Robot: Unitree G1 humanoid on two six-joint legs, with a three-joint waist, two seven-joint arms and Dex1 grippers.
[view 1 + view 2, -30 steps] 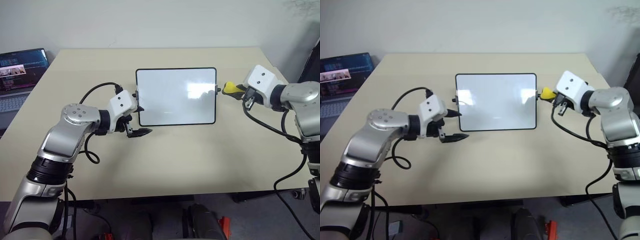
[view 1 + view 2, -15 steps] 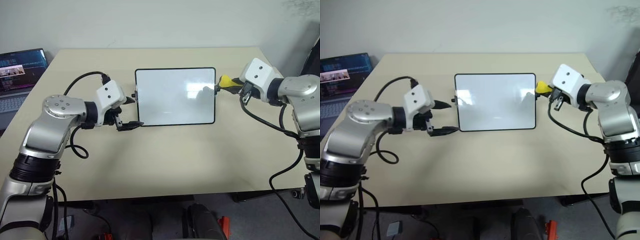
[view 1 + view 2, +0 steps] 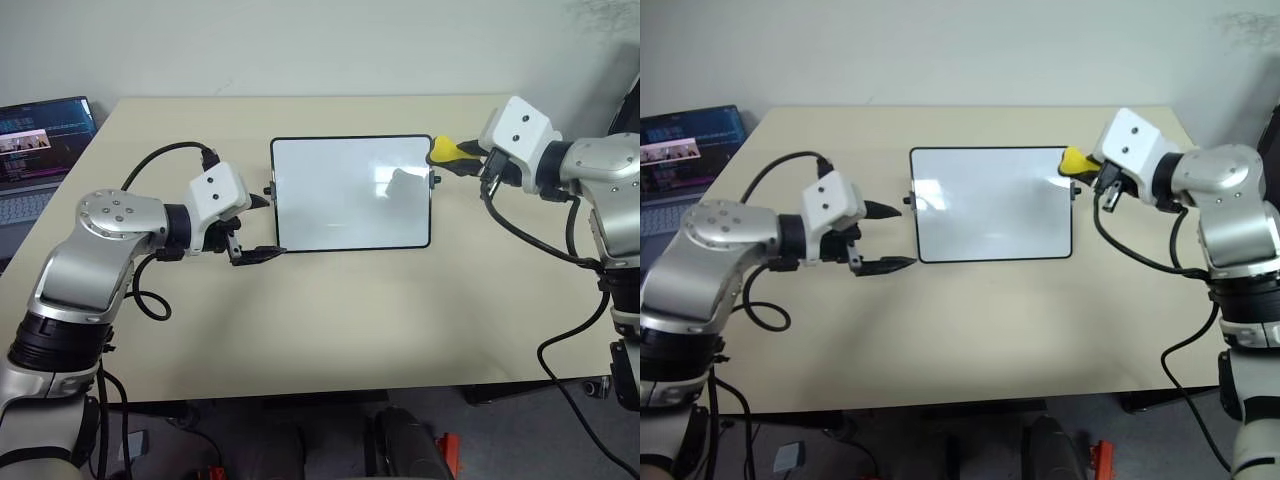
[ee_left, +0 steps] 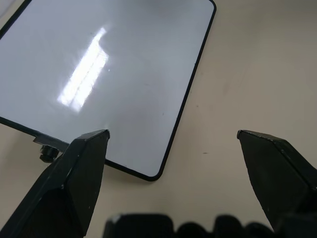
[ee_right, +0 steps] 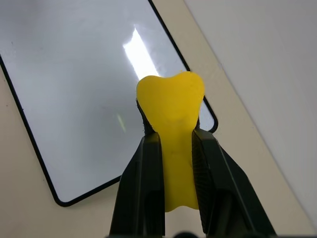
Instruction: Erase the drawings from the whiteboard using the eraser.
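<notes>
Your right claw pinches the eraser mid-body; it looks light, squashy. Left claw gapes wide beside the glossy, probably slippery whiteboard

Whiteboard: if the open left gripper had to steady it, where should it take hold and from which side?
Probably the near-left corner of the whiteboard, coming in from its left short side. The board lies flat, so only its thin black edge offers a hold, and the left gripper already sits open beside that edge, by the small knob.

Beige table, top mostly bare. Open laptop beside its left edge, screen lit. Pale wall behind table's far edge.
</notes>
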